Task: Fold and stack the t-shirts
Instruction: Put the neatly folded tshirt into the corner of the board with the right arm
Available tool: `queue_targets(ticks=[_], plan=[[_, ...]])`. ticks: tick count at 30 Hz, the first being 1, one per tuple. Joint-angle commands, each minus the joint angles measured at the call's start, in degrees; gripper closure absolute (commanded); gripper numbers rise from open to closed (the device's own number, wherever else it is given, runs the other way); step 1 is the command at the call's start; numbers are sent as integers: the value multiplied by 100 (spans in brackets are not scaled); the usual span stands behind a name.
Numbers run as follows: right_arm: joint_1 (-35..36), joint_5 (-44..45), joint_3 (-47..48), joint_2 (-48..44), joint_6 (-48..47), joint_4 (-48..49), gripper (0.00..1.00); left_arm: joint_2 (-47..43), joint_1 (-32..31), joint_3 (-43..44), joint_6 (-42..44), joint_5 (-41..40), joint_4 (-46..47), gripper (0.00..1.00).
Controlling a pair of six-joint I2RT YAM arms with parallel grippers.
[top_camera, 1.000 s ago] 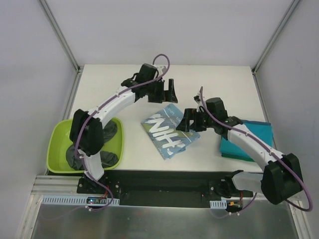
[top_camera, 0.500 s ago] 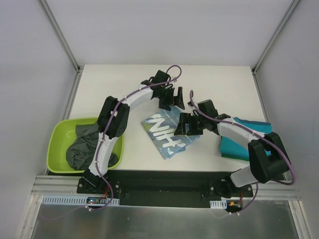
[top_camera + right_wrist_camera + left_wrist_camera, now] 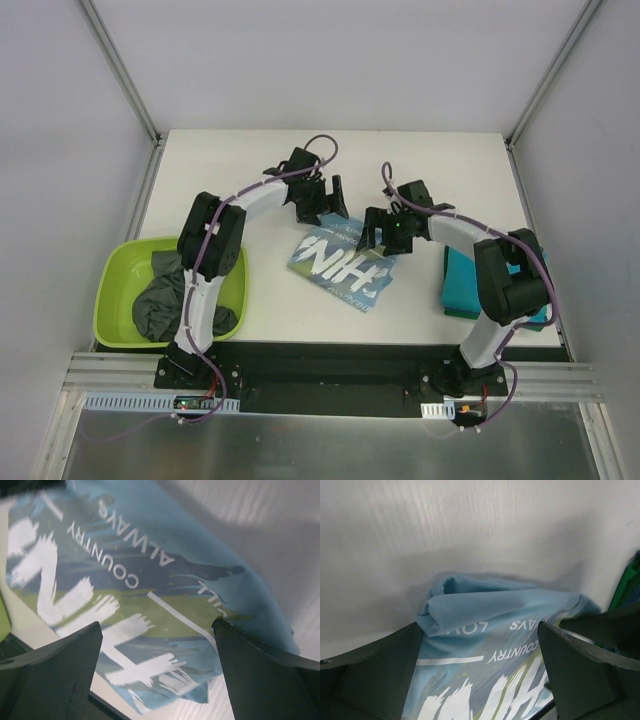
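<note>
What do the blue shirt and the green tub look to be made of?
The blue shirt looks like soft knit cloth, probably cotton. It is matte, it folds and creases limply, and white lettering is printed on it. The green tub is likely moulded plastic: one even colour, smooth walls with a slight sheen, and a stiff rounded rim.

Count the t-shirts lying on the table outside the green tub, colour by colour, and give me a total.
Light blue printed t-shirt: 1
Teal t-shirt: 1
Dark green t-shirt: 1
Total: 3
The dark grey cloth bunched in the green tub is left out; its pieces cannot be told apart.
</note>
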Motion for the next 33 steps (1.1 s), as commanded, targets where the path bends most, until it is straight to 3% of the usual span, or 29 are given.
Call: queue_targets(ticks=[1, 8, 16, 20, 28, 33], plan=[[-240, 612, 569, 352, -341, -454, 4, -609, -42, -1018, -250, -435, -349, 1], [-302, 920, 1281, -77, -745, -1052, 4, -1928, -192, -2654, -725, -479, 222, 1], [-328, 2589, 809, -2475, -280, -1071, 4, -2886, -183, -2303, -400, -663, 267, 1], [-355, 1890, -96, -3408, -664, -676, 4, -3711, -165, -2654, -269, -1058, 205, 1], [-320, 1185, -1178, -3410, 299, -69, 4, -5662, -113, -4314, -276, -2516, -49, 1], [-65, 1728, -1310, -2752, 818, 19, 4, -6121, -69, -5010, -453, -2746, -67, 1]])
